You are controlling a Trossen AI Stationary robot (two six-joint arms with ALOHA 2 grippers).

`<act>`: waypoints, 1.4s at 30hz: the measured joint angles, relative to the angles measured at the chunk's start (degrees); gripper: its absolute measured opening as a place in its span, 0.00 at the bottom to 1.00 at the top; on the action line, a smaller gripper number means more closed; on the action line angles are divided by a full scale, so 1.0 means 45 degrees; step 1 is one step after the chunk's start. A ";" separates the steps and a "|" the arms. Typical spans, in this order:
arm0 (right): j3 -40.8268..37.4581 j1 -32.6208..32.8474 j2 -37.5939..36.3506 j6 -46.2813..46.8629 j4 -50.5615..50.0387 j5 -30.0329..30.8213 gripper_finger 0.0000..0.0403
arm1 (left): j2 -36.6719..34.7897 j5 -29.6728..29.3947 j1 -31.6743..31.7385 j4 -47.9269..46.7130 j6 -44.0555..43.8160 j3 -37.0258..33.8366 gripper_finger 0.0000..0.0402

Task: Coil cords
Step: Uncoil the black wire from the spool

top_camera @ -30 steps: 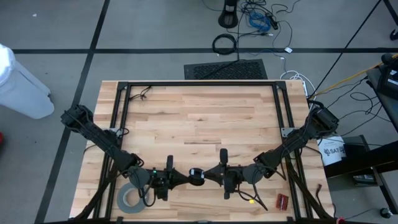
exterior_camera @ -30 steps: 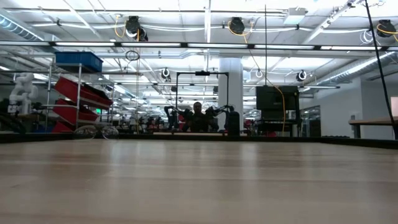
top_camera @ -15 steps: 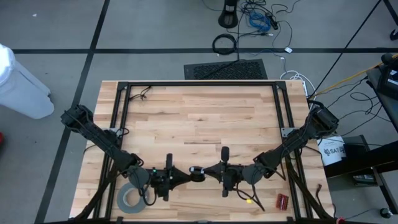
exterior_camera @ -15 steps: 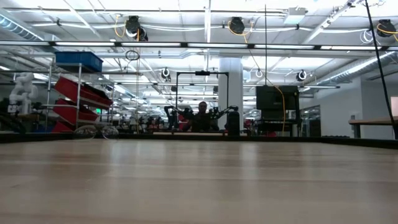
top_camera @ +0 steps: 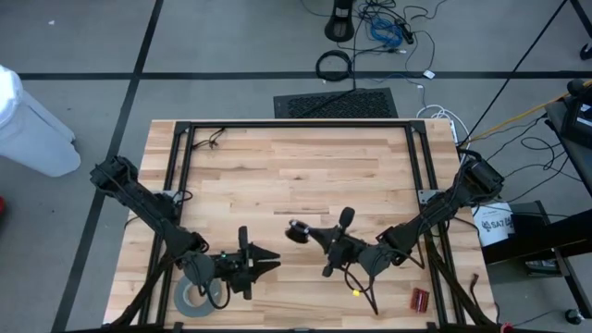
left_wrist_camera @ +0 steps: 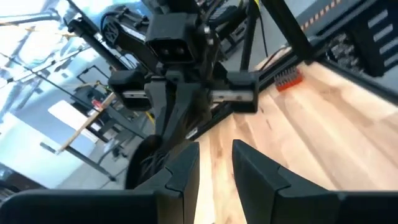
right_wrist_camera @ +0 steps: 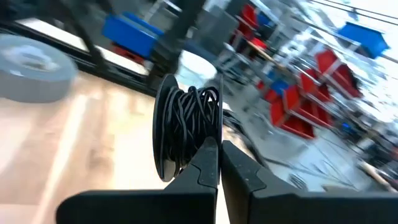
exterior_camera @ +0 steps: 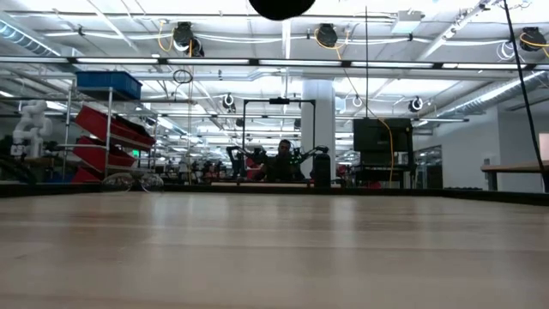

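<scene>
Now: right gripper holds the coiled cord, left gripper stands apart

High view: right gripper (top_camera: 305,232) is near the middle of the table's (top_camera: 296,176) near half, fingers clenched on the disc (top_camera: 296,230), a small black round thing at its tip. Left gripper (top_camera: 272,261) sits lower left of it, near the table's front edge, only a little apart from the disc, holding nothing. Grey tape roll (top_camera: 192,295) lies flat by the front left corner, partly under the left arm. Small red object (top_camera: 420,300) lies near the front right corner.

Right wrist view: gives what the high view cannot. The disc (right_wrist_camera: 163,130) is a spool side on, with the thin dark cord (right_wrist_camera: 196,118) wound round it in many turns. Fingers (right_wrist_camera: 208,162) pinch it from below, closed tight. Tape roll (right_wrist_camera: 34,78) shows behind on the wood.

Left wrist view: own fingers (left_wrist_camera: 186,171) stand parted with a clear gap, bare wood between them. Right arm's wrist fills the background; the red object (left_wrist_camera: 288,79) shows beyond.

Low view: only a dark rounded shape (exterior_camera: 280,7) at the top edge, above the tabletop. Cannot tell which part it is. A person sits far off in the room.
</scene>
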 joint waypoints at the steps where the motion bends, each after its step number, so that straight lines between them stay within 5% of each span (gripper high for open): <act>1: 0.0000 -0.0002 0.0000 0.0002 -0.0002 0.0203 0.00 | 0.0000 -0.0007 0.0000 -0.0025 -0.0040 0.0019 0.25; 13: 0.0000 0.0003 -0.0005 -0.0603 -0.0653 -0.0516 0.00 | -0.0010 -0.1708 0.0382 0.0096 -0.1198 0.0494 0.25; 19: 0.0000 0.0003 -0.0005 -0.0584 -0.0813 -0.1188 0.00 | -0.0049 -0.1274 0.0387 -0.2374 -0.1462 0.1937 0.26; 24: 0.0000 0.0040 -0.0005 -0.0612 -0.0806 -0.1457 0.00 | -0.0049 0.2112 0.0926 -0.5417 -0.3218 0.3165 0.26; 30: 0.0000 0.0423 -0.0140 -0.0634 -0.0951 -0.1788 0.00 | -0.0049 0.7751 0.0532 -0.3685 -0.4628 0.3275 0.26; 32: 0.0000 0.0579 -0.0220 -0.0821 -0.0968 -0.1803 0.00 | -0.0049 0.6204 -0.0022 -0.3254 -0.3770 0.3297 0.26; 35: 0.0000 0.0695 -0.0385 -0.0915 -0.0954 -0.1906 0.00 | -0.0049 0.0190 -0.0476 -0.3689 -0.1378 0.3535 0.26; 37: 0.0000 0.0789 -0.0503 -0.0792 -0.0931 -0.2099 0.00 | -0.0088 -0.2223 -0.0147 -0.4809 -0.1032 0.3709 0.26; 39: 0.0000 0.0888 -0.0584 -0.0714 -0.0955 -0.2123 0.00 | -0.0227 -0.1656 0.0473 -0.6648 -0.2326 0.3664 0.26; 42: 0.0000 0.1037 -0.0677 -0.0712 -0.1025 -0.2142 0.00 | -0.0182 0.1222 0.1146 -0.8211 -0.5352 0.3429 0.26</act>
